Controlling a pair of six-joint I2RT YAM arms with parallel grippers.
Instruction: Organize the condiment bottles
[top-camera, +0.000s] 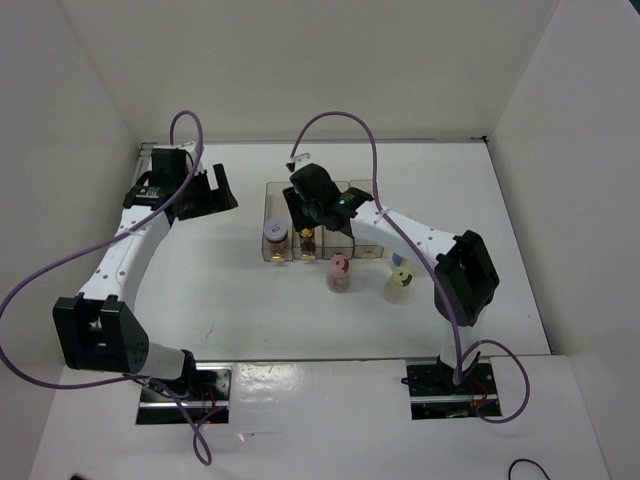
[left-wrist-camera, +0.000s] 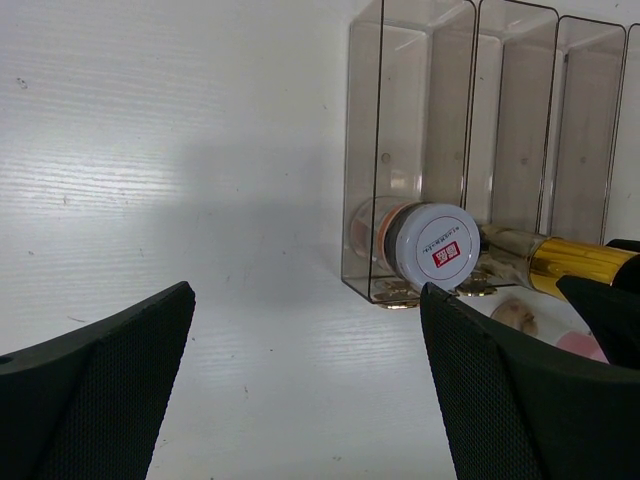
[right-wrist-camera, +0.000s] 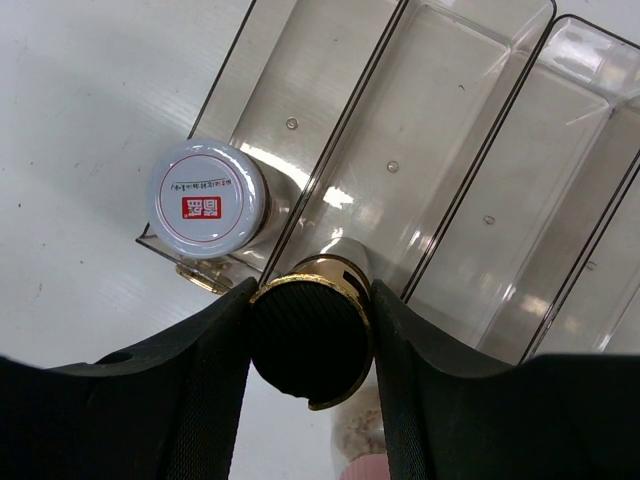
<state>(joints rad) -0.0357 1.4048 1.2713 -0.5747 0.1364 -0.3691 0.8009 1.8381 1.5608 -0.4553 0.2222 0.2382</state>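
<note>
**Spice jar goes into the tray.** On the white table, a clear four-slot tray holds one jar as a second is lowered in. The left gripper hangs well to the tray's left, jaws spread wide and empty. The right gripper pinches the gold cap of the dark jar at the near end of the second slot. Whether its base has reached the slot floor cannot be told. The pink-white-lidded jar stands just beside it in the first slot. The pink-lidded jar and the yellow-green-lidded jar stand on the table in front of the tray.

The tray looks light and could slide if the jar presses a divider. Letting go too high would likely tip the jar against the thin wall. Parting fingers have little room and may nudge the neighbouring jar.

The table is matte and faintly grained. The tray is glossy transparent plastic with thin, straight dividers. The pads are black and finely textured. The jars are short cylinders, one cap polished gold around a dark ribbed top.
</note>
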